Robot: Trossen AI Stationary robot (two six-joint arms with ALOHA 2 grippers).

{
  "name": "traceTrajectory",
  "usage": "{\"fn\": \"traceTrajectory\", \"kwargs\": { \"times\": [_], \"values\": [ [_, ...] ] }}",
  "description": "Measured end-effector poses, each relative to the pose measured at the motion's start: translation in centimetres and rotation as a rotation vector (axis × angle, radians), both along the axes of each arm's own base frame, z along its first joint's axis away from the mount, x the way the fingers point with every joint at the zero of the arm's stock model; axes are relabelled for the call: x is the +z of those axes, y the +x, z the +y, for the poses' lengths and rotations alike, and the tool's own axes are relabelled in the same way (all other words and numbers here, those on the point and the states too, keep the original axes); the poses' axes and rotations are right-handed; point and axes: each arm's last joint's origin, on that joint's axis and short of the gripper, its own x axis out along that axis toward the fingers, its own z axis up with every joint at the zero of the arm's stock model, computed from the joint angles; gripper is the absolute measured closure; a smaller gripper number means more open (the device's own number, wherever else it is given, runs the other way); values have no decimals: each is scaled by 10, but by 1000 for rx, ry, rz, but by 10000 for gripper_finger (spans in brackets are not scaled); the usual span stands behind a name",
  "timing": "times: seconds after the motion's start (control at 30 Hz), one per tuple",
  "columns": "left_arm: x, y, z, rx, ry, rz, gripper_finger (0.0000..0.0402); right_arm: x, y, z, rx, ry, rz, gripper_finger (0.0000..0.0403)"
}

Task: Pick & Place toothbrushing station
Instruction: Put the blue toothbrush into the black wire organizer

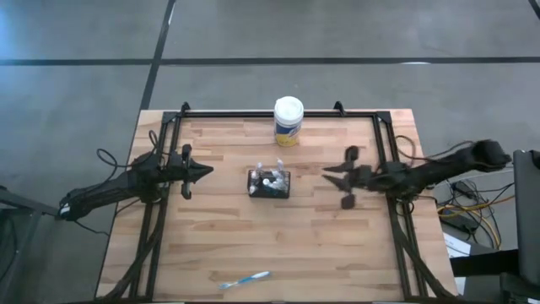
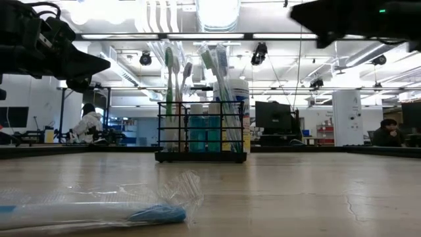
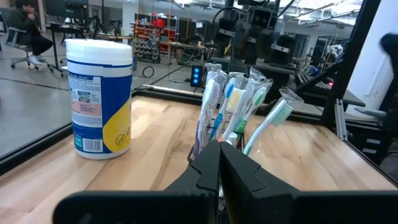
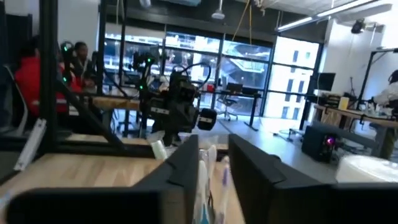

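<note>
The right gripper [image 1: 331, 175] hangs with its fingers [image 4: 186, 168] parted by a narrow gap and nothing between them, to the right of the toothbrushing station [image 1: 268, 183]. The left gripper [image 1: 205, 171], fingers pressed shut and empty, waits on the station's other side. The station stands upright mid-table, holding toothbrushes, near a white-lidded canister [image 1: 288, 121]. A wrapped toothbrush [image 1: 245, 279] lies at the table's [image 1: 337, 245] near edge.

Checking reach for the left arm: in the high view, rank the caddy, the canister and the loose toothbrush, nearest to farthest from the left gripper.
From the left gripper:
1. toothbrush caddy, table centre, straight ahead of it.
2. white-lidded canister, by the table's far edge.
3. blue wrapped toothbrush, near edge, clearly farthest.
</note>
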Motion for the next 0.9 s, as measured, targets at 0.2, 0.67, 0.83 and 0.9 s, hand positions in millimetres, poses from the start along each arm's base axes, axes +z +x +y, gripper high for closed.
{"fn": "traceTrajectory", "kwargs": {
  "times": [0.2, 0.67, 0.83, 0.9],
  "values": [
    [0, 0, 0, 0, 2, -1, 390, -4, -45, -8, 11, 52, 13, 388],
    [0, 0, 0, 8, 3, -2, 390, -27, -78, -14, 17, 99, -87, 394],
    [3, 0, -4, -105, 4, -18, 392, -29, -77, -13, 18, 104, -74, 394],
    [12, 0, -7, -177, 12, -54, 396, -30, -76, -13, 18, 102, -61, 394]
  ]
}}
